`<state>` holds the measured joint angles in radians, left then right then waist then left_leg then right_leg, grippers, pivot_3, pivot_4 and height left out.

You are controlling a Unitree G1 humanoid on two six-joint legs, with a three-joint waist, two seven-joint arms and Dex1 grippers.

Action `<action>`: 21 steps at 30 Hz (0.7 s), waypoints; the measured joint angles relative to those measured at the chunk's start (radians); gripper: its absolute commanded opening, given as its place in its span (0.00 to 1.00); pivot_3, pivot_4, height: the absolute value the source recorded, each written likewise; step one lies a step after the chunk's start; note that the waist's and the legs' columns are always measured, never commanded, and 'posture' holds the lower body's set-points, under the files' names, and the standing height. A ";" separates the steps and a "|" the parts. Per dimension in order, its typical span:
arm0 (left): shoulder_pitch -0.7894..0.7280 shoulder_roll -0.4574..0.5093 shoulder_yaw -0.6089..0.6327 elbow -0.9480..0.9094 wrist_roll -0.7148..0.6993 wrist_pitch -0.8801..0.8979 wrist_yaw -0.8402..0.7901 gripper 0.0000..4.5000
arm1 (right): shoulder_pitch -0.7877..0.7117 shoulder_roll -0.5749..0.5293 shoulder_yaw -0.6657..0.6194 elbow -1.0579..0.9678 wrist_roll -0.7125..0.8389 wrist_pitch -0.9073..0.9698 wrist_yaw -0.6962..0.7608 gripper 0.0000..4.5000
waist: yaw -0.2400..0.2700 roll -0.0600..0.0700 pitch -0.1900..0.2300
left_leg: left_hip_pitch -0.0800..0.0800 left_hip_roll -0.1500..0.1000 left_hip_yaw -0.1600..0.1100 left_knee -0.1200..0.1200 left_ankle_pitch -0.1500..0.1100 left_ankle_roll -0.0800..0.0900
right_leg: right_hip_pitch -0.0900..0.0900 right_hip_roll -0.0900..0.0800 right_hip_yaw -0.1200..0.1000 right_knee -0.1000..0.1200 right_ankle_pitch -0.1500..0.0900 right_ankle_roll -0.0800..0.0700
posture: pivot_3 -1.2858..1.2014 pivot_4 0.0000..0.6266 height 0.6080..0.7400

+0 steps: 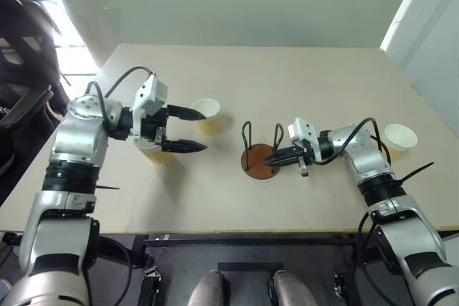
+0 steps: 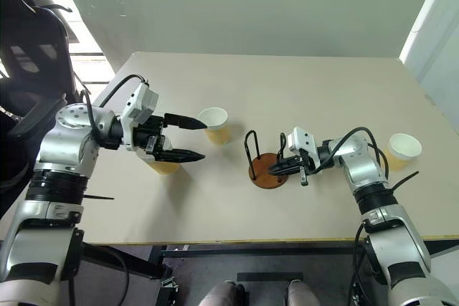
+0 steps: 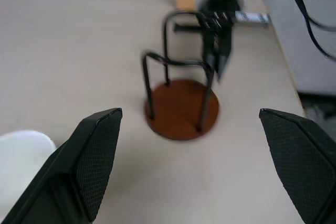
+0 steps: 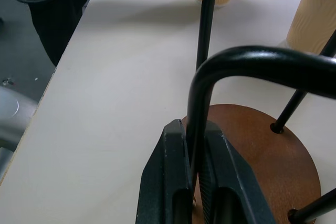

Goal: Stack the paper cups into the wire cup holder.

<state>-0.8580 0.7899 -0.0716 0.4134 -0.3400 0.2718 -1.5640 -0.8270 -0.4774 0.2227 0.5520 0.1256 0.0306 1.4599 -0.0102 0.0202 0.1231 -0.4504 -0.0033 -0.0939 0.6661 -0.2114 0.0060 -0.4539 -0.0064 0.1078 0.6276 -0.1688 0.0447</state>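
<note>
Left claw (image 1: 188, 129) is spread wide and empty, hovering over a yellow-orange tapered paper cup (image 1: 155, 155) partly hidden under it. A second like cup (image 1: 206, 115) stands just beyond its fingertips. Mid-counter (image 1: 301, 77) sits the wire cup holder (image 1: 259, 150), reddish-brown disc base with two black loops, empty. Right claw (image 1: 281, 157) is clenched on one loop's wire, bracing the holder. Third cup (image 1: 399, 139) stands far right. Step judged: first cup pickup; next, the left claw must be closed on a cup.
</note>
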 measured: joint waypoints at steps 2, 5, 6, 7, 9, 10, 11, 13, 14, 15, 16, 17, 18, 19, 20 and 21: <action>0.000 0.040 -0.051 0.001 0.003 -0.031 -0.004 1.00 | -0.003 0.002 0.000 0.004 -0.003 -0.003 0.001 0.01 | 0.000 0.000 0.000 | 0.000 0.000 0.000 0.000 0.000 0.000 | 0.000 0.000 0.000 0.000 0.000 0.000 | 0.52 0.24 1.00; 0.002 0.090 -0.122 0.014 0.012 -0.093 -0.005 1.00 | -0.007 0.003 0.000 0.014 -0.004 -0.011 0.001 0.01 | 0.000 0.000 0.000 | 0.000 0.000 0.000 0.000 0.000 0.000 | 0.000 0.000 0.000 0.000 0.000 -0.001 | 0.52 0.24 1.00; 0.002 0.099 -0.141 0.023 0.012 -0.107 -0.005 1.00 | -0.009 0.003 0.000 0.017 -0.006 -0.014 0.001 0.01 | 0.000 0.000 0.000 | 0.000 0.000 0.000 0.000 0.000 0.000 | 0.000 0.000 0.000 0.000 0.000 -0.001 | 0.52 0.24 1.00; 0.001 0.101 -0.156 0.030 0.010 -0.118 -0.005 1.00 | -0.012 0.005 0.000 0.024 -0.009 -0.020 0.001 0.01 | 0.000 0.000 0.000 | 0.000 0.000 0.000 0.000 0.000 0.000 | 0.000 0.000 0.000 0.000 0.000 -0.001 | 0.52 0.24 1.00; -0.002 0.103 -0.176 0.044 0.008 -0.127 -0.006 1.00 | -0.014 0.006 0.000 0.030 -0.012 -0.026 0.001 0.01 | 0.000 0.000 0.000 | 0.000 0.000 0.000 0.000 0.000 0.000 | -0.001 0.000 0.000 0.000 0.000 -0.001 | 0.52 0.24 1.00; -0.006 0.103 -0.180 0.052 0.004 -0.130 -0.006 1.00 | -0.016 0.007 0.000 0.034 -0.013 -0.026 0.001 0.01 | 0.000 0.000 0.000 | 0.000 0.000 0.000 0.000 0.000 0.000 | -0.001 0.000 0.000 0.000 0.000 -0.001 | 0.52 0.24 1.00; -0.009 0.103 -0.181 0.055 -0.001 -0.132 -0.006 1.00 | -0.017 0.007 0.000 0.036 -0.014 -0.026 0.001 0.01 | 0.000 0.000 0.000 | 0.000 0.000 0.000 0.000 0.000 0.000 | -0.001 0.000 0.000 0.000 0.000 -0.001 | 0.52 0.24 1.00; -0.016 0.103 -0.181 0.055 -0.009 -0.133 -0.006 1.00 | -0.022 0.007 0.001 0.044 -0.021 -0.020 0.002 0.06 | 0.000 0.000 0.000 | 0.000 0.000 0.000 -0.001 0.000 0.000 | -0.001 0.000 0.000 0.000 0.000 -0.002 | 0.52 0.24 1.00; -0.017 0.103 -0.181 0.055 -0.011 -0.133 -0.006 1.00 | -0.027 0.005 0.003 0.047 -0.025 -0.016 0.002 0.12 | -0.001 0.000 0.000 | 0.000 0.000 0.000 -0.001 0.000 0.000 | -0.001 0.000 0.000 0.000 0.000 -0.002 | 0.52 0.24 1.00; -0.017 0.102 -0.181 0.055 -0.013 -0.133 -0.006 1.00 | -0.031 0.002 0.010 0.053 -0.035 -0.016 0.002 0.17 | -0.001 0.000 0.000 | 0.000 0.000 0.000 -0.001 0.000 0.000 | -0.001 0.000 0.000 0.000 0.000 -0.002 | 0.52 0.24 1.00; -0.017 0.101 -0.181 0.055 -0.015 -0.133 -0.006 1.00 | -0.031 -0.001 0.016 0.059 -0.045 -0.021 0.002 0.24 | -0.001 0.000 0.000 | 0.000 0.000 0.000 -0.001 0.000 0.000 | -0.001 0.000 0.000 0.000 0.000 -0.002 | 0.52 0.24 1.00; -0.017 0.100 -0.181 0.055 -0.018 -0.132 -0.006 1.00 | -0.031 -0.002 0.019 0.068 -0.053 -0.026 0.002 0.32 | -0.001 0.000 0.000 | -0.001 0.000 0.000 -0.001 0.000 0.000 | -0.001 0.000 0.000 0.000 0.000 -0.002 | 0.52 0.24 1.00; -0.017 0.098 -0.181 0.055 -0.021 -0.131 -0.007 1.00 | -0.031 -0.002 0.020 0.072 -0.056 -0.030 0.002 0.38 | -0.001 0.000 0.000 | -0.001 0.000 0.000 -0.001 0.000 0.000 | -0.002 0.000 0.000 0.000 0.000 -0.002 | 0.52 0.24 1.00; -0.017 0.094 -0.181 0.055 -0.022 -0.130 -0.007 1.00 | -0.031 -0.004 0.020 0.073 -0.060 -0.033 0.002 0.38 | -0.001 0.000 0.000 | -0.001 0.000 0.000 -0.001 0.000 0.000 | -0.002 0.000 0.000 0.000 0.000 -0.002 | 0.52 0.24 1.00; -0.017 0.092 -0.181 0.055 -0.022 -0.130 -0.007 1.00 | -0.031 -0.006 0.020 0.073 -0.062 -0.034 0.003 0.38 | -0.001 0.000 0.000 | -0.001 0.000 0.000 -0.001 0.000 0.000 | -0.002 0.000 0.000 0.000 0.000 -0.002 | 0.52 0.24 1.00; -0.017 0.091 -0.181 0.057 -0.023 -0.130 -0.007 1.00 | -0.031 -0.010 0.020 0.073 -0.064 -0.034 0.003 0.38 | -0.001 0.000 0.000 | -0.001 0.000 0.000 -0.001 0.000 0.000 | -0.002 0.000 0.000 0.000 0.000 -0.002 | 0.52 0.24 1.00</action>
<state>-0.8750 0.8809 -0.2526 0.4701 -0.3631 0.1414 -1.5708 -0.8580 -0.4869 0.2427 0.6247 0.0618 -0.0034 1.4629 -0.0111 0.0201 0.1230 -0.4516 -0.0032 -0.0941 0.6646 -0.2115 0.0058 -0.4560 -0.0065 0.1078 0.6274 -0.1690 0.0431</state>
